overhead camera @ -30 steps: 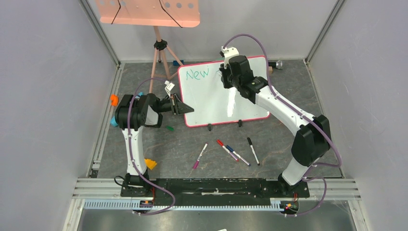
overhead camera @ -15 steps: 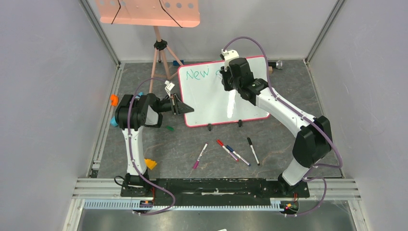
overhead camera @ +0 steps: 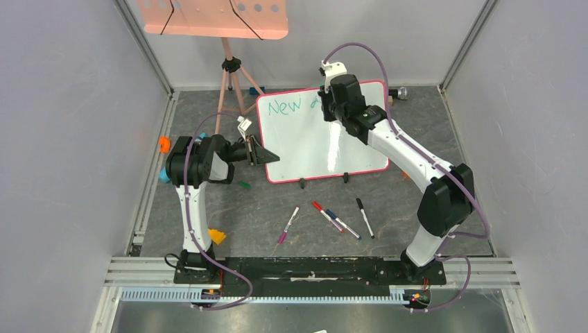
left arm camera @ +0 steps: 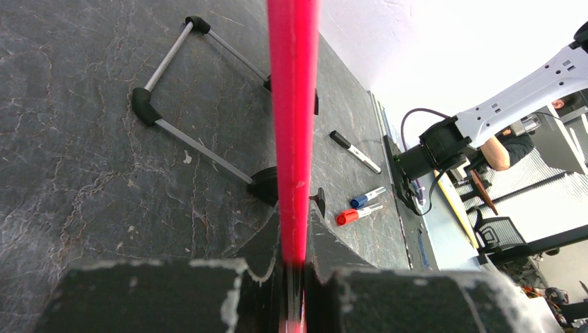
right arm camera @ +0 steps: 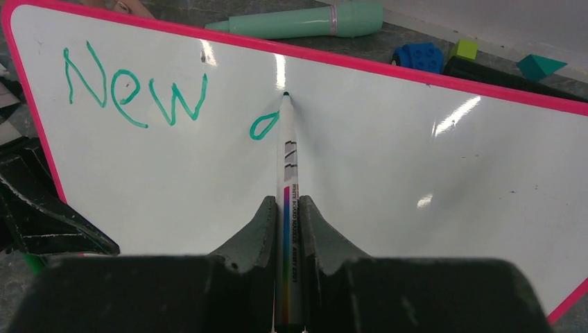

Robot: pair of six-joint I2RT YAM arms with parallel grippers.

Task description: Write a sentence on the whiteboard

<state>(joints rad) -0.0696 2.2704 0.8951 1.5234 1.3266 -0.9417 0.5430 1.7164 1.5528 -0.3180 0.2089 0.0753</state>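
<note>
**Whiteboard (overhead camera: pixel 305 149) upright near the table's (overhead camera: pixel 263 205) far edge, sentence (right arm camera: pixel 132 94) begun.**
Left gripper (left arm camera: pixel 295 222) clamps the whiteboard's left edge. Right gripper (right arm camera: pixel 285 206) pinches a marker (right arm camera: pixel 286 156), its tip touching the whiteboard near the top edge, right of "New".

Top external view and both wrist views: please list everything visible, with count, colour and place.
whiteboard: one, white with pink-red frame, standing mid-table
sentence: one word "New" plus a started loop, green, board's top left
held marker: one, white barrel, tip against the board
loose markers: four, pink, red, blue and black caps, table in front of board
tray: one, salmon pink, on a tripod at the back left
mint cylinder: one, behind the board
small blocks: three, blue, green, teal, behind the board
left gripper: black, shut on the whiteboard's left edge
right gripper: black, shut on the held marker
</note>
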